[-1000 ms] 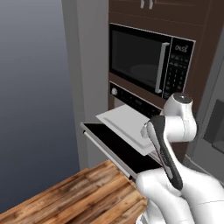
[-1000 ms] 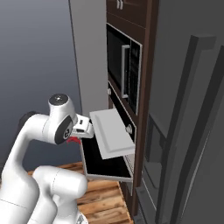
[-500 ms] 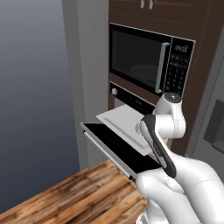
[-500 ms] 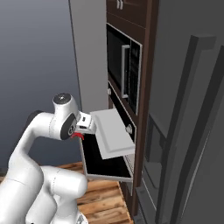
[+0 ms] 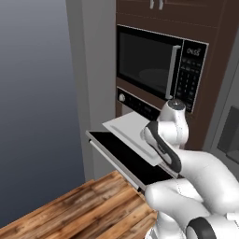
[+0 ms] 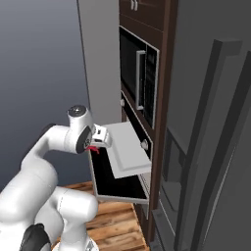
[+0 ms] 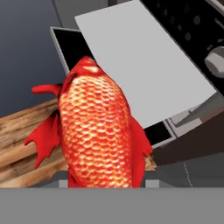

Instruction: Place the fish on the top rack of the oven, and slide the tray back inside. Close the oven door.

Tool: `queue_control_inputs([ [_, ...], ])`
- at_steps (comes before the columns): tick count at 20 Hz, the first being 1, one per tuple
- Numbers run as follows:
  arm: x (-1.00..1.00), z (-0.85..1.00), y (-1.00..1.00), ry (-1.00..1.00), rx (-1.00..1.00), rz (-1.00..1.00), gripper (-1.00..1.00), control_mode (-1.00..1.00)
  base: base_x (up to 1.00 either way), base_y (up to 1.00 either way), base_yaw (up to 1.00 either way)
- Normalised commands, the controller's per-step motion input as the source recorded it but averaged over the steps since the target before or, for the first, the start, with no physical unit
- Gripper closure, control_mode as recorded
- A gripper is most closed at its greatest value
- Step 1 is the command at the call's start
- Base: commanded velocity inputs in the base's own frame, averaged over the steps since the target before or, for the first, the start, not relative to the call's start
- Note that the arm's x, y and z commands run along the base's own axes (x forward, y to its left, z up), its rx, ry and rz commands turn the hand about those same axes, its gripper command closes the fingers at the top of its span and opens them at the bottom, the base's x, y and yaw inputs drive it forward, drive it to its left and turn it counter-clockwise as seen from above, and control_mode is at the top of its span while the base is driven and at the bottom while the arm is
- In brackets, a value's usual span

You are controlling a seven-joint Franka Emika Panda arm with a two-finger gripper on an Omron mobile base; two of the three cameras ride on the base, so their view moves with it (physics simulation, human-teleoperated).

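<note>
The red-orange fish [image 7: 98, 131] hangs in my gripper, close in front of the hand camera and hiding the fingertips. In the right base view my gripper [image 6: 99, 141] is shut on the fish [image 6: 93, 148] at the left edge of the tray [image 6: 126, 149]. The pale grey tray [image 5: 133, 135] is the top rack, pulled out of the oven [image 5: 140, 106] over the lowered oven door [image 5: 123, 158]. From the hand, the tray [image 7: 144, 65] lies ahead and to the right, with the black oven door [image 7: 70, 48] under it. My own arm hides the gripper in the left base view.
A black microwave [image 5: 158, 70] sits above the oven. A wooden floor [image 5: 88, 210] lies below the open door. A tall grey fridge [image 6: 215, 147] stands right of the oven, a grey wall panel [image 5: 91, 84] to its left. A silver knob [image 7: 214, 61] shows on the control strip.
The arm has carried the fish a little closer to the tray's edge. The tray and oven door have not moved.
</note>
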Motion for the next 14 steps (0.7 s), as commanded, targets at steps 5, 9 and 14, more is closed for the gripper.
queue_control_inputs([
  [5,0.34,-0.3,0.0,0.0,0.0,0.0,1.0,-1.0,0.0,0.0,0.0],
  [9,0.14,-0.33,0.0,-0.06,0.0,0.0,1.0,-1.0,0.0,0.0,0.0],
  [14,0.09,-0.28,0.0,-0.05,0.0,0.0,1.0,-1.0,0.0,0.0,0.0],
])
